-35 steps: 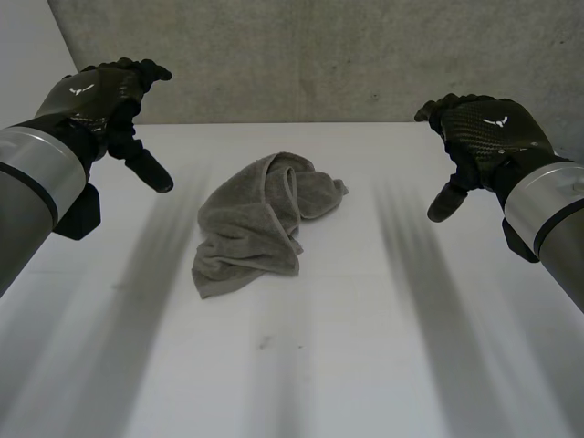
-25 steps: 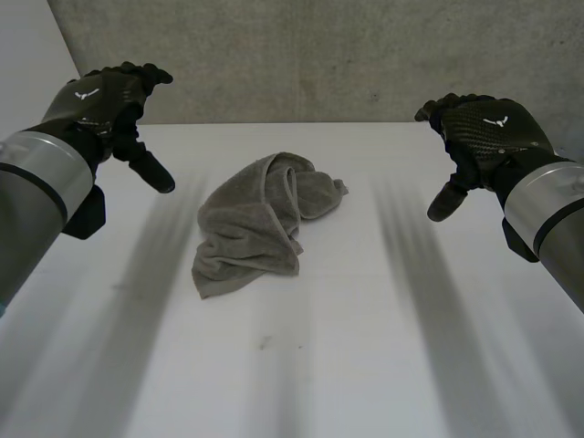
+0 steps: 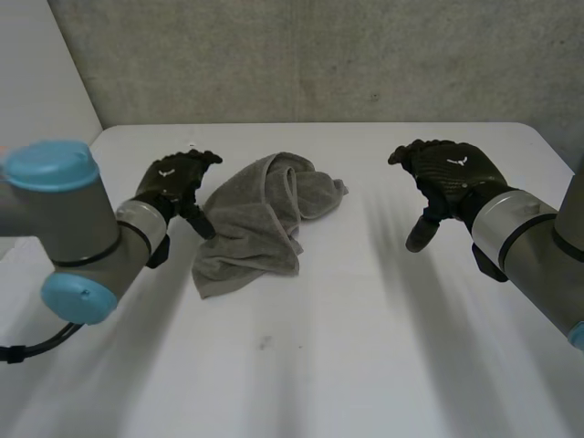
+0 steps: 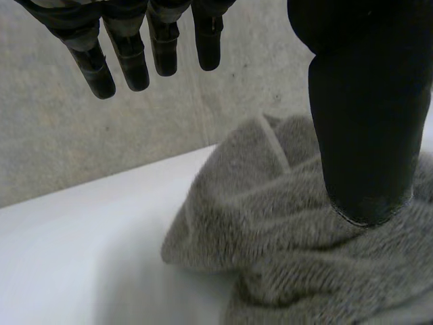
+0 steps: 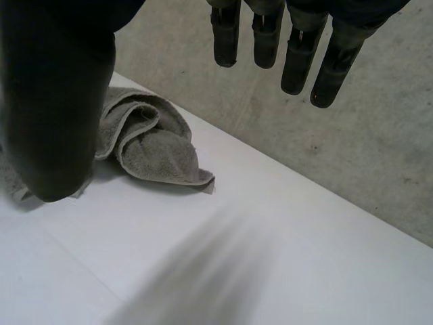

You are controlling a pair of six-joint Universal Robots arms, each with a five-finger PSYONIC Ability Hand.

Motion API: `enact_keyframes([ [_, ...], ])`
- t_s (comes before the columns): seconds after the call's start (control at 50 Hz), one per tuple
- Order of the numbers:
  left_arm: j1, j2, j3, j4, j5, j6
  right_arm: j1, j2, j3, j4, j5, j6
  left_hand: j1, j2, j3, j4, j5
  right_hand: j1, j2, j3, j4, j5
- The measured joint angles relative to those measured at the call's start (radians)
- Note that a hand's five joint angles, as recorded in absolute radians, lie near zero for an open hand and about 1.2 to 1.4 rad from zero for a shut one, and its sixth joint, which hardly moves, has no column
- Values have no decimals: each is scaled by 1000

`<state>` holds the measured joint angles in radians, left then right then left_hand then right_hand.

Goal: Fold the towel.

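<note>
Grey terry towel (image 3: 260, 219) lies crumpled in a loose heap on the white surface (image 3: 365, 347), about the middle of its far half, with a flatter corner toward the near side and a rolled, hemmed fold at the far end. Grey concrete wall (image 3: 319, 55) stands behind the surface. Left hand (image 3: 173, 182) is at the towel's left edge, on the end of the left arm (image 3: 64, 228), which reaches in low with its light-blue caps showing. In the left wrist view the left hand (image 4: 362, 101) has its fingers (image 4: 125, 54) straight and spread well away from the thumb (image 4: 362, 169). The thumb tip hangs right over the bunched towel (image 4: 284, 257); contact cannot be told, and no cloth is pinched, so the hand is wide open and holds nothing. Right hand (image 3: 447, 173) hovers over bare surface to the right of the towel, well apart from it, with the right arm (image 3: 529, 246) coming in from the right side. In the right wrist view the right hand (image 5: 57, 101) shows relaxed fingers (image 5: 298, 54) with a wide gap to the thumb and nothing in its grasp, so it is open and empty. The towel (image 5: 152, 145) sits beyond the thumb, its rolled end and one small corner resting flat on the surface (image 5: 270, 257).
</note>
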<state>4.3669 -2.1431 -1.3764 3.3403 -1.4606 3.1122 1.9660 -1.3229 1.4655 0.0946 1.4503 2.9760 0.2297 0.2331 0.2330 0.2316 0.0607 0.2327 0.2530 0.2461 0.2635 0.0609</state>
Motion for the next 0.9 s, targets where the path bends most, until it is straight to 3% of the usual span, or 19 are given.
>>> enact_keyframes([
  [0.24,0,-149,19,71,-1,0,2,23,2,1,-32,1,251,250,250,252,237,0,0,0,0,0],
  [0.28,-2,-163,18,74,-2,1,2,26,2,1,-38,1,348,346,345,347,328,0,0,0,0,0],
  [0.32,-8,-175,18,76,-4,1,2,29,1,1,-42,0,646,648,650,653,647,0,0,0,0,0],
  [0.36,-14,-180,18,75,-9,0,1,31,0,1,-44,0,819,820,822,828,815,0,0,0,0,0],
  [0.5,-59,-145,1,35,-57,-8,-7,24,-8,1,-45,0,928,955,961,968,931,0,0,0,0,0],
  [0.6,-126,-59,-46,-66,-142,-37,-12,18,-21,1,-45,0,937,968,974,981,943,0,0,0,0,0],
  [0.68,-223,42,-104,-185,-206,-124,-18,15,-42,2,-45,-1,938,972,979,984,947,0,0,0,0,0],
  [0.9,-466,153,-172,-292,-219,-434,-56,14,-69,5,-44,-5,938,975,982,985,948,0,0,0,0,0],
])
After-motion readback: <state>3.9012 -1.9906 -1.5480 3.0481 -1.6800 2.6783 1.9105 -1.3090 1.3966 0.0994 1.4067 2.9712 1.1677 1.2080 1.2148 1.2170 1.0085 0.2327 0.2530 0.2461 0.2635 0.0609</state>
